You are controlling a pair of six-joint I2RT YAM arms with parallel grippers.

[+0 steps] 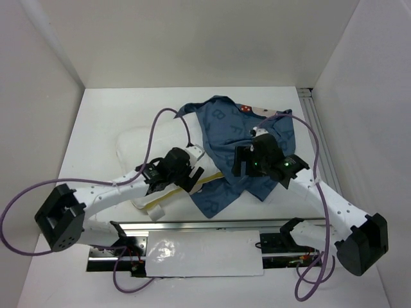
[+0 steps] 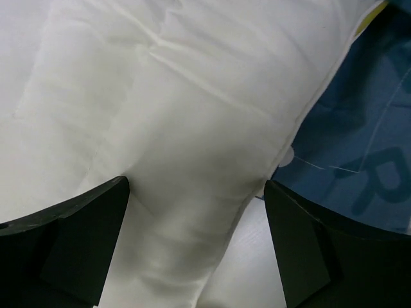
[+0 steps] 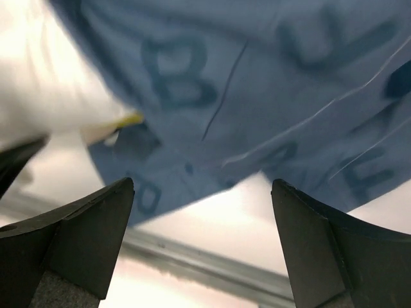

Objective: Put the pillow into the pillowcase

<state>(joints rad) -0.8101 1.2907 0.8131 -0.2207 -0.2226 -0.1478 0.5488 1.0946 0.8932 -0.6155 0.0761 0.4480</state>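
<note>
Top external view shows the pillow [image 1: 138, 144] with its right end covered by the pillowcase [image 1: 225, 125], which spreads on past that end. Over the pillow's near edge the left gripper [image 1: 185, 172] hovers, jaws wide and empty; over the cloth just right of the pillow the right gripper [image 1: 247, 160] hangs — equally wide, holding nothing. Both things look light, soft and floppy — best pinched at a hem or a corner seam, I judge.

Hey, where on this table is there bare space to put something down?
Bare table left of the pillow, and a far strip behind the pillowcase. Crowded mid-table, where the left gripper and right gripper hover over both, and along the near rail.
</note>
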